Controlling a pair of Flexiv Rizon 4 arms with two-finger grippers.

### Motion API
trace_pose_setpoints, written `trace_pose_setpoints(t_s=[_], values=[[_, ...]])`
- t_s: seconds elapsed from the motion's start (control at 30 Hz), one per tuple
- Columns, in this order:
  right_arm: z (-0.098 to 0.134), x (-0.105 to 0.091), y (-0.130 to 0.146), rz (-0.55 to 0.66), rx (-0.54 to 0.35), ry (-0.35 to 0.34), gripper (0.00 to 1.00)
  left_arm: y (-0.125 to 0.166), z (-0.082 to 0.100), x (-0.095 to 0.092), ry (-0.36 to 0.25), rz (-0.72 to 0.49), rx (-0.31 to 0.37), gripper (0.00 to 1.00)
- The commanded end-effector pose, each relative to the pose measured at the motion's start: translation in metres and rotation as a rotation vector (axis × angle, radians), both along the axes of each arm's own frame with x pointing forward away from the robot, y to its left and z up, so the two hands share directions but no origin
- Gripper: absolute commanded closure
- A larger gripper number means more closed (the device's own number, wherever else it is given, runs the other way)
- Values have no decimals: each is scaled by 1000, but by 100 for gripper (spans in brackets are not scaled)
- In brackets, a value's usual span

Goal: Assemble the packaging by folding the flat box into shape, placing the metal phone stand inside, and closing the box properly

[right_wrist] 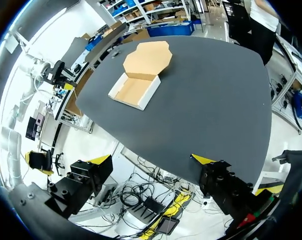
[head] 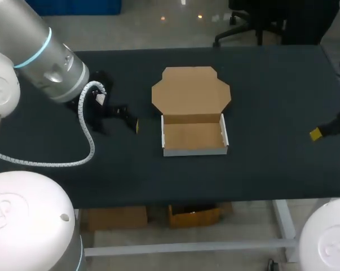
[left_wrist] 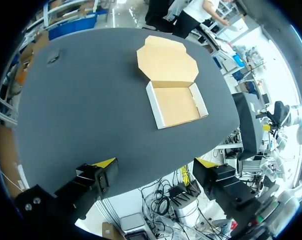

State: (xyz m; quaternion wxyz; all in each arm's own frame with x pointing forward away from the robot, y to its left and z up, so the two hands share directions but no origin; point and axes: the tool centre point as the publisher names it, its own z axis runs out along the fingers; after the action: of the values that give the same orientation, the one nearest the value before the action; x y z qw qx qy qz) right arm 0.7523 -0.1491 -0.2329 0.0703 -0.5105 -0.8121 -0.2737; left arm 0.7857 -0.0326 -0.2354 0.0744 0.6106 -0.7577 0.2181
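The cardboard box (head: 193, 136) stands folded into a shallow white-walled tray at the middle of the black table, and nothing lies inside it. Its brown lid (head: 191, 93) lies flat open behind it. My left gripper (head: 120, 118) hangs open left of the box, a hand's width away. From the left wrist, the box (left_wrist: 178, 102) is far ahead of the open gripper (left_wrist: 155, 165). My right gripper (head: 323, 131) is at the table's right edge. From that wrist, the box (right_wrist: 135, 91) lies far ahead of the open gripper (right_wrist: 151, 160). The phone stand shows in both wrist views.
The black table top (head: 271, 101) is bare around the box on all sides. Its front edge (head: 215, 199) runs below the box. The small metal phone stand sits on the mat far off beside the lid.
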Motion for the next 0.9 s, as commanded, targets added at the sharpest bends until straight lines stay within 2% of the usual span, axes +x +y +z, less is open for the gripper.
trace_pose_setpoints(t_s=[0.03,0.4,0.67,0.9], values=[[9,-9,0,-40,-23,21,0,17,25,-21,-61,29,0,0],[20,-28,-13,-151,6,54,0,29,45,-37,-72,31,-20,0],[30,-42,-20,-217,58,73,0,31,60,-44,-71,43,-2,0],[34,-52,-20,-256,89,101,0,30,65,-48,-67,47,15,0]])
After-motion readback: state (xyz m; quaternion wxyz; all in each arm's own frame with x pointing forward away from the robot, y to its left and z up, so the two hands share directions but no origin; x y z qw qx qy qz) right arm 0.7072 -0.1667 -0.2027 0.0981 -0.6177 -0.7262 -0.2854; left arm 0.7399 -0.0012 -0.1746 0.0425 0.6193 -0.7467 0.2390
